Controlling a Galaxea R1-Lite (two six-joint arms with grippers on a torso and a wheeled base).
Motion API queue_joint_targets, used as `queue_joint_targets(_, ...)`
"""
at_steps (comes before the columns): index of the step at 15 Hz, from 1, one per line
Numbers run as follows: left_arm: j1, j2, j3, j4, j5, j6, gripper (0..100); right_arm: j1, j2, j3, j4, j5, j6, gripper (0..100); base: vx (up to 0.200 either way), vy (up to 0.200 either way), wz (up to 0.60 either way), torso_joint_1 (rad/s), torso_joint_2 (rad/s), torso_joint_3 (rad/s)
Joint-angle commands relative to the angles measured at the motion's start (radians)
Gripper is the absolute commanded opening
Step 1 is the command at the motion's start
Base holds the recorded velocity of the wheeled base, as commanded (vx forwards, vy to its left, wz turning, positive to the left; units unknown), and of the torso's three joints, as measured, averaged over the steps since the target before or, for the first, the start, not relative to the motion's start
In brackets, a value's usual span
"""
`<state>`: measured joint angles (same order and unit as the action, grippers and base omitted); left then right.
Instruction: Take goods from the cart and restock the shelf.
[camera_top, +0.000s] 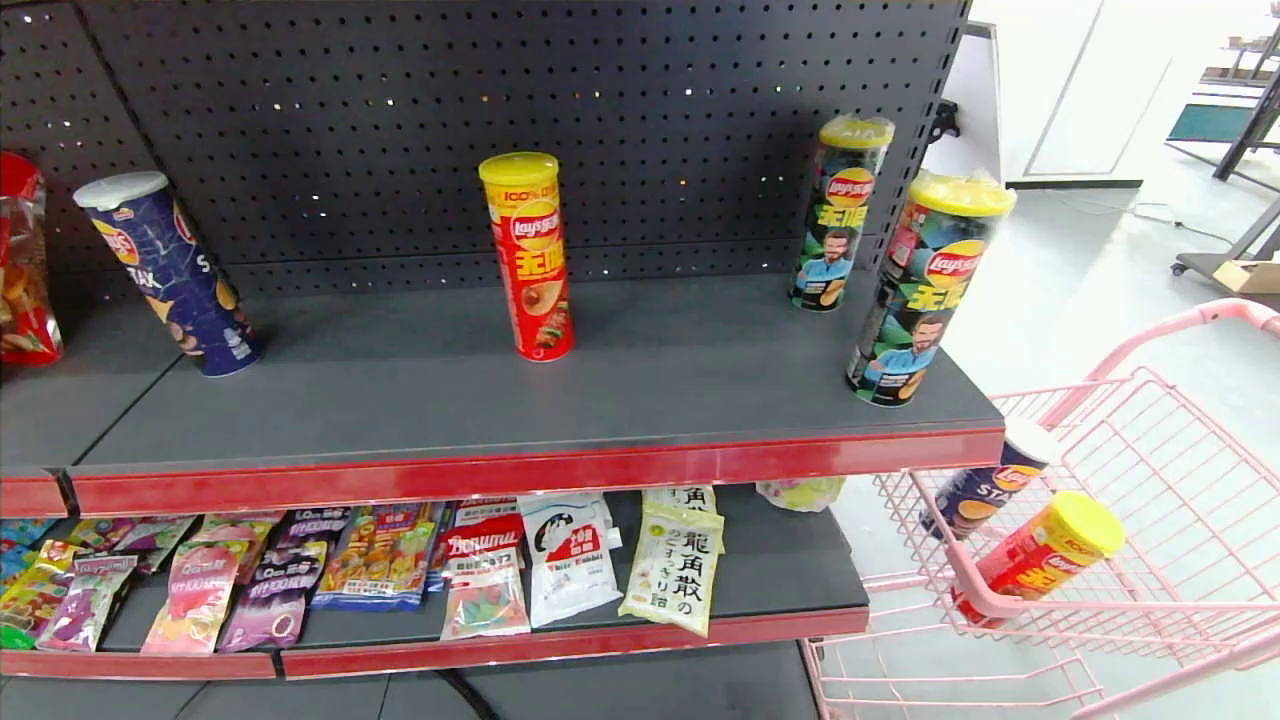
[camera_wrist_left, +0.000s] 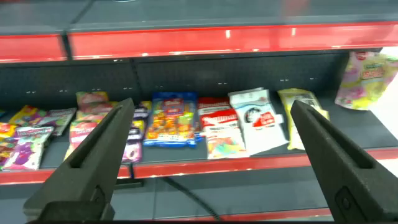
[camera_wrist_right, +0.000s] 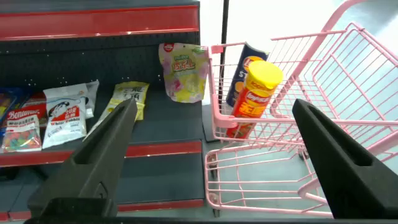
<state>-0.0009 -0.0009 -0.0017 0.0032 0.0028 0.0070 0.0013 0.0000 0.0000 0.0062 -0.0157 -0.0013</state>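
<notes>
My left claw (camera_wrist_left: 211, 106) is spread wide and holds nothing, facing the lower board of the shelf. My right claw (camera_wrist_right: 214, 104) gapes just as wide, also bare, facing the corner of the cart.

In the head view the shelf (camera_top: 650, 380) takes up the left and centre of the frame. The pink cart (camera_top: 1150, 420) sits at the lower right, just beside the shelf's end. On the upper board a navy can (camera_top: 170, 272) stands at the upper left and a red can (camera_top: 527, 255) at centre. Two dark cans (camera_top: 840, 212) stand at the upper right, one nearer the front edge. Inside the cart a yellow-lidded red tube (camera_top: 1040, 555) lies tilted against the near wall, with a blue tube (camera_top: 985, 485) just behind it. Snack packets (camera_top: 570, 555) lie flat along the lower board.
</notes>
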Motion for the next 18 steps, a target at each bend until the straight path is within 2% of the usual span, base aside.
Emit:
queue_joint_targets(1, -0.001, 0.001, 0.0, 0.0, 0.0, -0.001, 100, 0.0, 0.0, 0.0, 0.0, 0.0, 0.0, 100, 0.0, -0.2, 0.0, 0.002, 0.0, 0.002)
queue_joint_targets(4, 0.001, 0.001, 0.0, 0.0, 0.0, 0.001, 100, 0.0, 0.0, 0.0, 0.0, -0.001, -0.002, 100, 0.0, -0.067, 0.0, 0.001, 0.0, 0.002)
queue_joint_targets(14, 0.001, 0.001, 0.0, 0.0, 0.0, -0.001, 100, 0.0, 0.0, 0.0, 0.0, -0.001, 0.0, 100, 0.0, 0.0, -0.6, 0.003, 0.0, 0.003)
queue_joint_targets(18, 0.001, 0.001, 0.0, 0.0, 0.0, 0.001, 100, 0.0, 0.0, 0.0, 0.0, 0.0, 0.0, 100, 0.0, 0.0, 0.0, 0.0, 0.0, 0.0)
